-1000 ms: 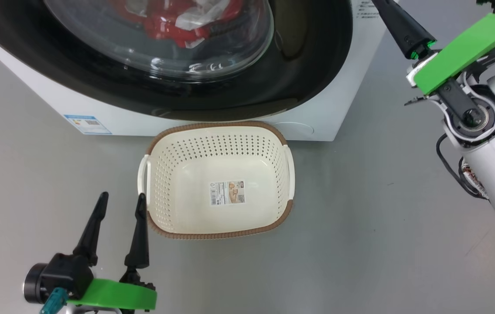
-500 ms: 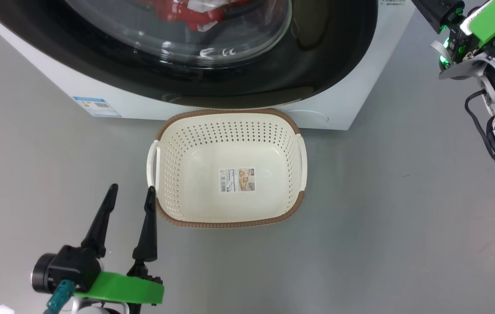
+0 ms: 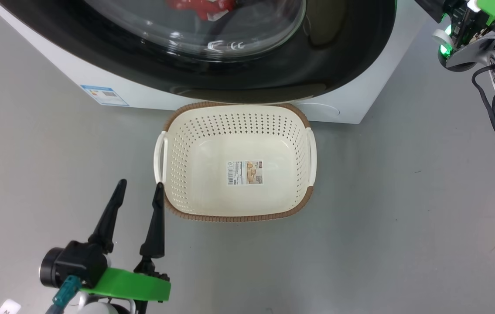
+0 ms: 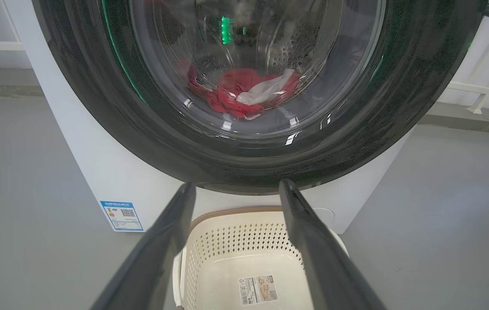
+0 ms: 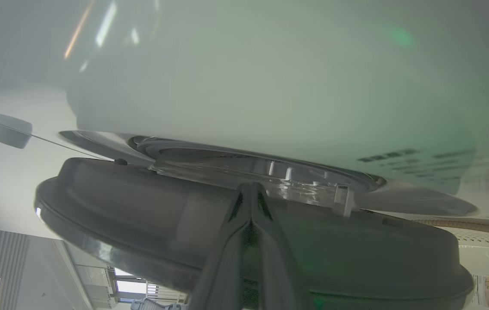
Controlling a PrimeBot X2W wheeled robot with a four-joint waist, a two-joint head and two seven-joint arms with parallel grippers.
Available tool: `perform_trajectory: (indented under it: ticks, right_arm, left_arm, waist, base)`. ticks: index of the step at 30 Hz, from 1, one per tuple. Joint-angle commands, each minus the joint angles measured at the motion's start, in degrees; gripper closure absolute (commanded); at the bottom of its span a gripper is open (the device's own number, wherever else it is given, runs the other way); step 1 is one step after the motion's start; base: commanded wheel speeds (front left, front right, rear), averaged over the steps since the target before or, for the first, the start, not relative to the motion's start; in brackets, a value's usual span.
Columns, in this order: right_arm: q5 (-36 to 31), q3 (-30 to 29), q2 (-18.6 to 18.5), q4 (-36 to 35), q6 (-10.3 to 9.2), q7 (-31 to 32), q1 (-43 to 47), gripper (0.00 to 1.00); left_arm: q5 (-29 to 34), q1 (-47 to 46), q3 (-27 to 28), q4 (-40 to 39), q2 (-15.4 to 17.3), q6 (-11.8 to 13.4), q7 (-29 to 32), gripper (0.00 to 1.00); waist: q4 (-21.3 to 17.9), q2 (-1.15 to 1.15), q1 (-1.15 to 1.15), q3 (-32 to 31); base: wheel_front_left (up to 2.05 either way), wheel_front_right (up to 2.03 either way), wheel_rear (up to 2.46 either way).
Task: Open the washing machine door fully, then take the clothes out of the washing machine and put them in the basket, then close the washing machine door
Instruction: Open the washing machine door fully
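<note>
**A:** Early going here. The washing machine door (image 4: 110, 107) fills the top of the left wrist view, and the clothes (image 4: 235, 92) lie red and white behind its glass, upper centre, low in the drum.

**B:** So nothing's out. The basket (image 3: 238, 216) sits centre of the head view, just in front of the washing machine (image 3: 151, 93), bare but for the sticker (image 3: 245, 172) on its bottom.

**A:** Hands? The left gripper (image 3: 139, 183) is at the lower left of the head view. Its fingers are spread wide with nothing between them, just beside the basket's near left corner.

**B:** And the right gripper (image 5: 250, 189), bottom centre of the right wrist view, has its fingers pressed tight together and carries nothing. The tips are up at the door's edge.

**A:** Touching it?

**B:** Can't tell. That view shows the glass bowl between the door and the white front, so I'd judge the door cracked, not swung wide.

**A:** Then nearly everything's left: the full swing, the unloading and the closing.

**B:** There are blind spots too. The upper edge of the head view cuts off most of the door, and the right gripper's fingers run off at the upper right. The machine's front is a pale blur in the right wrist view, and I can't pick out a handle.
</note>
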Motion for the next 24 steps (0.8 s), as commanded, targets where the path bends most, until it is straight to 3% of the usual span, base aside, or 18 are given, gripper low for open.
perform_trajectory:
  ticks: [1, 9, 24]
  right_arm:
    - [-0.07, 0.04, 1.75, -0.95, -0.05, 1.36, -0.6, 1.0]
    - [-0.51, -0.93, 3.43, -1.54, -0.05, 5.19, 0.57, 1.0]
    - [-4.11, -0.78, 4.58, -8.26, -0.05, 10.4, 10.58, 1.0]
  left_arm:
    - [-0.43, -1.73, 1.46, -0.94, 0.95, 0.55, -0.7, 0.0]
    - [-1.01, -2.28, 0.96, -0.67, 0.95, 0.91, -0.7, 0.0]
    - [-1.6, -0.59, -0.16, 0.1, 0.95, 1.42, -0.7, 0.0]
  waist:
    - [0.1, 0.0, 0.0, -0.01]
    - [-0.05, 0.0, 0.0, -0.5]
    - [0.47, 0.0, 0.0, -5.01]
  base:
    - [0.0, 0.0, 0.0]
    - [0.0, 0.0, 0.0]
    - [0.0, 0.0, 0.0]
